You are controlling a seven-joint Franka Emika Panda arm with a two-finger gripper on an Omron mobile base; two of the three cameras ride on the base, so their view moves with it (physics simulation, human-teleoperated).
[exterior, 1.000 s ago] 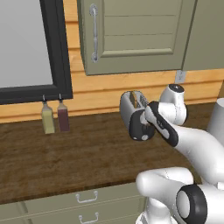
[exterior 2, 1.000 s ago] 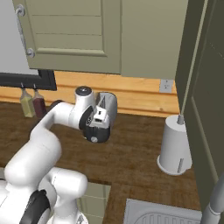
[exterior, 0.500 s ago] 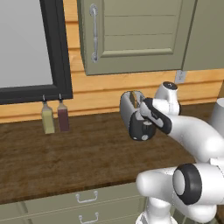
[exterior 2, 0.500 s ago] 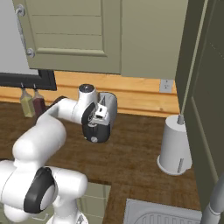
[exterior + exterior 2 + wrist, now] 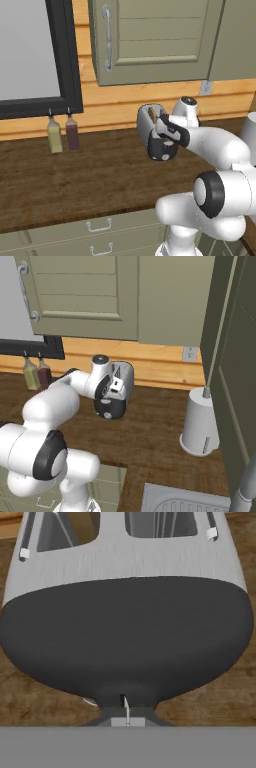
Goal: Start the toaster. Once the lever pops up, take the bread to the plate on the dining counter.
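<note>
The silver-white toaster [image 5: 148,125] [image 5: 125,377] stands on the dark wood worktop near the back wall, its black end panel [image 5: 161,148] [image 5: 125,637] facing me. A tan slice of bread [image 5: 151,114] stands in its top slot. My gripper [image 5: 165,128] [image 5: 116,388] [image 5: 125,706] is shut, its fingertips together against the upper part of the black panel. The lever shows on the black panel just below the hand. The plate and the dining counter are out of view.
Two bottles [image 5: 62,134] hang at the wall to the left under a black-framed window. A white cylinder [image 5: 200,423] stands on the worktop to the right, with a sink [image 5: 175,501] in front of it. A green cabinet [image 5: 150,40] hangs above the toaster.
The gripper's fingers have gone from open to shut. The hand has edged a little closer to the toaster's black panel.
</note>
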